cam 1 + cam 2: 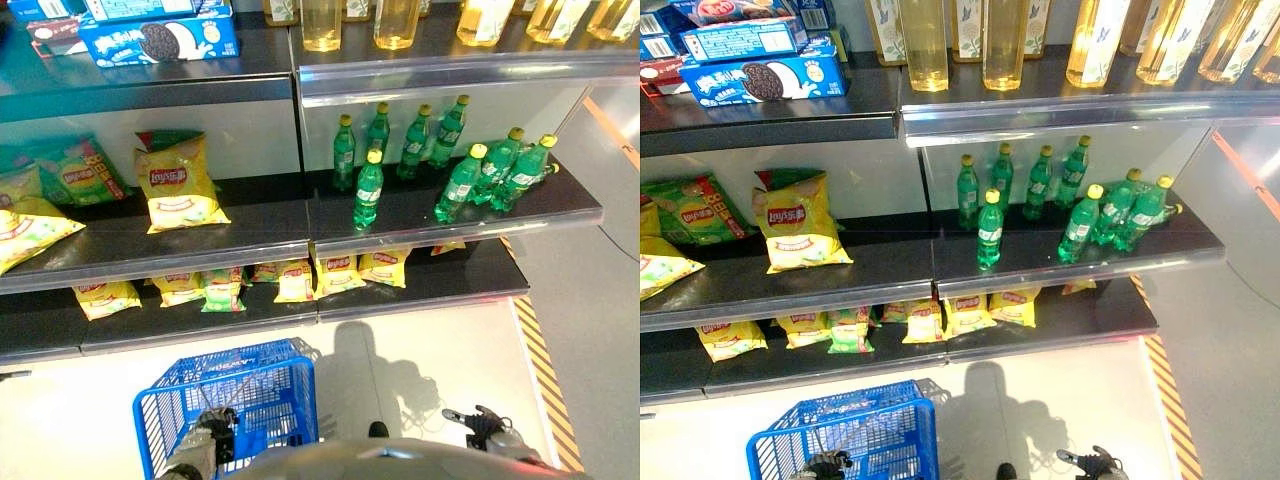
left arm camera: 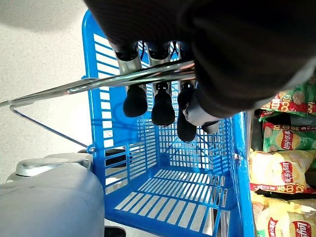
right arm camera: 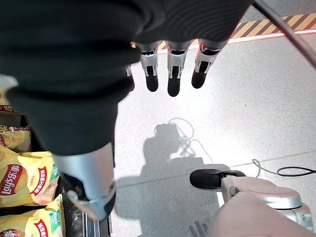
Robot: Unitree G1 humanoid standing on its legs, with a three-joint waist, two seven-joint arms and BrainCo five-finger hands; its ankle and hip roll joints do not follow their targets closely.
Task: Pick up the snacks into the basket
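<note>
- The left hand point(image 2: 163, 94) has its fingers curled over the metal handle point(image 2: 98, 84) of the blue basket point(image 1: 250, 395), gripping it — the basket hangs low in front of the shelves and its slatted bottom is bare.
- The right hand point(image 3: 170, 69) hangs out over the pale floor point(image 3: 222, 113), well apart from the basket, with its fingers straight and relaxed and holding nothing.
- The snacks are on the shelves: a yellow chip bag point(image 1: 178, 185) stands leaning against the back wall of the middle shelf point(image 1: 250, 235), with green chip bags point(image 1: 85, 175) and more yellow ones beside it towards the robot's left.
- A row of smaller yellow snack bags point(image 1: 335, 272) lies along the bottom shelf point(image 1: 450, 285).
- Green bottles point(image 1: 368, 190) with yellow caps stand in a cluster on the right half of the middle shelf — near the snacks, but apart from them.
- Blue cookie boxes point(image 1: 160, 40) and tall yellow bottles point(image 1: 322, 25) sit on the top shelf.
</note>
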